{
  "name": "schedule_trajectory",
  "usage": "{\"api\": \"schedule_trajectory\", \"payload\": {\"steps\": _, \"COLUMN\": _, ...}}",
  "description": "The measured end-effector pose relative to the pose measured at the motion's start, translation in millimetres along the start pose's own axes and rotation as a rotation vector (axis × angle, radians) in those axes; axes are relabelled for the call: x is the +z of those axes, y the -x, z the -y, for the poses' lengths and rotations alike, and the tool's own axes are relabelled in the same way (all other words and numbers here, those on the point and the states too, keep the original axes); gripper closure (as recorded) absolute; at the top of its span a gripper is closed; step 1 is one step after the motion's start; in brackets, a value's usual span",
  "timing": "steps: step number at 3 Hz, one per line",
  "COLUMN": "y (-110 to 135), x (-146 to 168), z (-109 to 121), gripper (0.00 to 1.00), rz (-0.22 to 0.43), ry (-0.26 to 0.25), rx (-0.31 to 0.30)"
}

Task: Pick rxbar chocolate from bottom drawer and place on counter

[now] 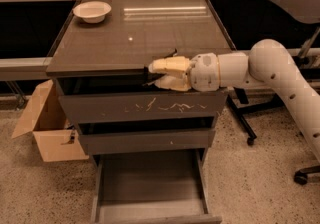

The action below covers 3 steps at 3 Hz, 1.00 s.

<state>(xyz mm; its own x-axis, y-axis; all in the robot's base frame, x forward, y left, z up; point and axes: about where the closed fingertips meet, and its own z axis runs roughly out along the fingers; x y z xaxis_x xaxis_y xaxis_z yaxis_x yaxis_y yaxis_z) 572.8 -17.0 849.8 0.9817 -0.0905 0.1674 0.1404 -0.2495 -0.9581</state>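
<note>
Gripper [154, 73] sits at the near edge of the counter [135, 28], about mid-width, arm coming in from the right, roughly level with the top. Fingers are narrow, pinched on a thin dark packet. I read that as the bar [149, 70], though only a sliver shows at the tips. Drawer [96, 195] is pulled out at the bottom and its tray shows nothing inside, which fits the bar being in hand. So the step in hand is the place. Bar looks level with or just below the counter lip, so lift enough to get bar and lower finger over the edge before moving far, otherwise it catches on the lip or the scratched drawer front [145, 105]. Then carry it well in from the edge, toward the middle of the top. Bowl [92, 10] is in the far-left corner, well apart, not a concern. Lower until the bar is flat on the glossy surface, then open. Surface looks slick, so don't drop it from height or it may slide off. Retract up and right, clear of the bar.
</note>
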Motion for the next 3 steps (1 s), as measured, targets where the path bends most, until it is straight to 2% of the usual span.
{"api": "schedule_trajectory", "payload": {"steps": 1, "y": -26, "x": -16, "z": 33, "gripper": 1.00, "rz": -0.083, "ry": -0.070, "rx": -0.008}}
{"api": "schedule_trajectory", "payload": {"steps": 2, "y": -61, "x": -31, "z": 60, "gripper": 1.00, "rz": -0.166, "ry": -0.113, "rx": 0.044}}
{"api": "schedule_trajectory", "payload": {"steps": 3, "y": -85, "x": -40, "z": 72, "gripper": 1.00, "rz": -0.215, "ry": -0.142, "rx": 0.102}}
